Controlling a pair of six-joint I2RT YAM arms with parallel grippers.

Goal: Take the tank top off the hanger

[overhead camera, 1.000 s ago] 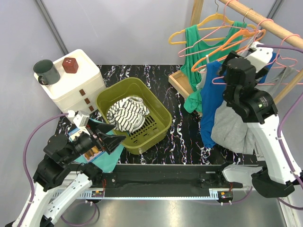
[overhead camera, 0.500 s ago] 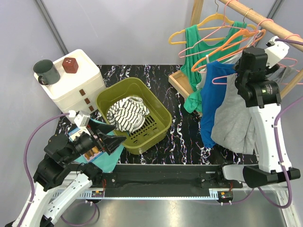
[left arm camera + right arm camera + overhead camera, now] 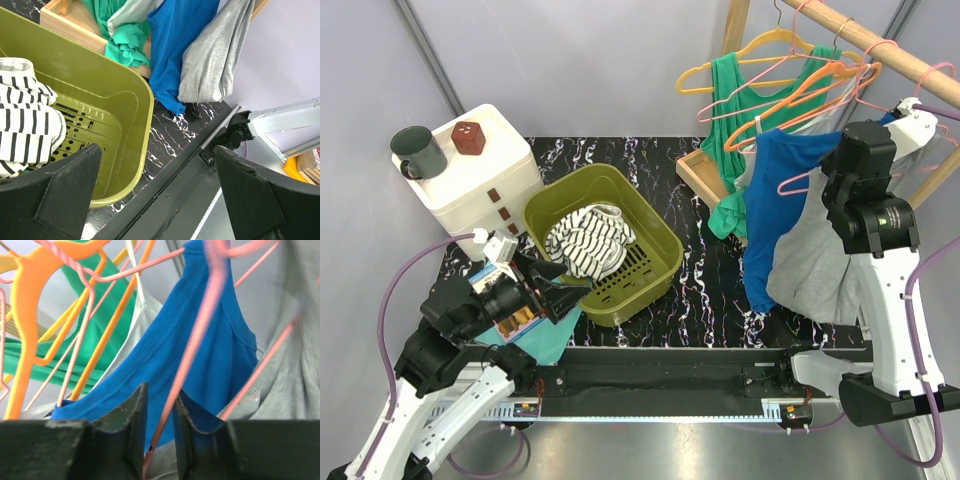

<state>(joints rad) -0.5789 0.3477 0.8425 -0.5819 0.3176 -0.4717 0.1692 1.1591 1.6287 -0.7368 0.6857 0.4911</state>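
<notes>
Right gripper (image 3: 159, 405), shifted rightward since a second ago, is narrowing its jaws around the pink hanger (image 3: 200, 325) wire that is carrying the grey tank top (image 3: 165, 355); whether it is gripping cannot be told. Left gripper (image 3: 157, 150) is staying wide open and empty above the green basket (image 3: 140, 110).

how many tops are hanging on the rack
4: a green top at the left end, a white top between it and the blue top, and a grey top rightmost. The right arm may hide more.
</notes>
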